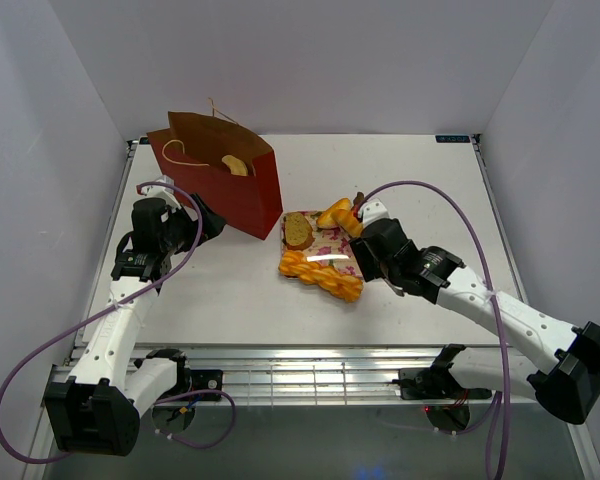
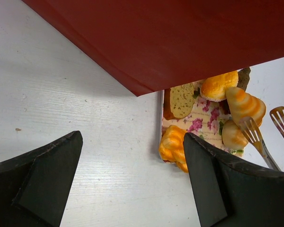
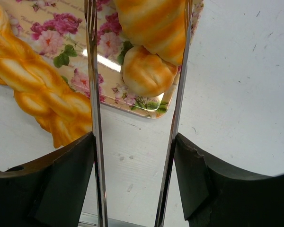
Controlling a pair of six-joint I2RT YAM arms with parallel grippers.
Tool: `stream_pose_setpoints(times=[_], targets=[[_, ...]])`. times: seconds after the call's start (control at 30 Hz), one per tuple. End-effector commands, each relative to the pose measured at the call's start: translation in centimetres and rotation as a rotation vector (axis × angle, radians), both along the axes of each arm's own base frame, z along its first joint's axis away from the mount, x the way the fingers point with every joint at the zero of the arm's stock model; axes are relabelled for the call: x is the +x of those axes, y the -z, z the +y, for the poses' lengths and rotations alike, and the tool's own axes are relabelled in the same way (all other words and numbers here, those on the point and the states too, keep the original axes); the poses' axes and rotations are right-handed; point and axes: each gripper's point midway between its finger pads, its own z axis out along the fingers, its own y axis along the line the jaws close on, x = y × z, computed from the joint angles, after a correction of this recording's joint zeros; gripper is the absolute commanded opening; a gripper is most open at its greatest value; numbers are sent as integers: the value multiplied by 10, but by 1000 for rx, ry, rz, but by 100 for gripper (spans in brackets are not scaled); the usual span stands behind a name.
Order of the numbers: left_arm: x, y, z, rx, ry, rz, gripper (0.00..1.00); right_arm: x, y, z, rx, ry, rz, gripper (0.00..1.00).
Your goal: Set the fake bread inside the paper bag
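The dark red paper bag (image 1: 220, 185) stands open at the back left, with one pale piece of bread (image 1: 236, 165) inside it. More fake bread lies on the floral tray (image 1: 325, 243): a toast slice (image 1: 298, 231), a twisted loaf (image 1: 322, 277) and croissants (image 1: 337, 214). My right gripper (image 3: 135, 151) holds metal tongs (image 3: 95, 118), whose two arms straddle a striped croissant (image 3: 154, 23) and a small roll (image 3: 146, 73). My left gripper (image 2: 132, 151) stands open over bare table next to the bag's lower edge (image 2: 180, 38), holding nothing.
The tray's near right corner (image 3: 154, 112) lies between the tongs' arms. The twisted loaf (image 3: 38, 90) overhangs the tray's front edge. White walls close the table on three sides. A metal rail (image 1: 310, 375) runs along the front.
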Motion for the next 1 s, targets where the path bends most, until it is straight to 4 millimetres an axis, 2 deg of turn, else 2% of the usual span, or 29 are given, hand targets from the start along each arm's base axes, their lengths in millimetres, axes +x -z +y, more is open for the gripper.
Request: stream_pose_setpoints(times=[0.0,0.47,0.6,0.73,0.97], targets=[[1,-4,-4,-13,18,-19,98,2,-2,-1,-23,4,-22,71],[0,-5,-5,-15,19,-23,98,7,7,-13,-96,71,-41,72],[0,-4,-5,-16,22,-19,98,8,12,-8,-80,54,-39,70],[0,-4,-5,-17,21,-19,98,10,16,-2,-73,40,-27,64],[-1,-4,-5,-17,23,-20,98,9,12,4,-35,24,-33,43]])
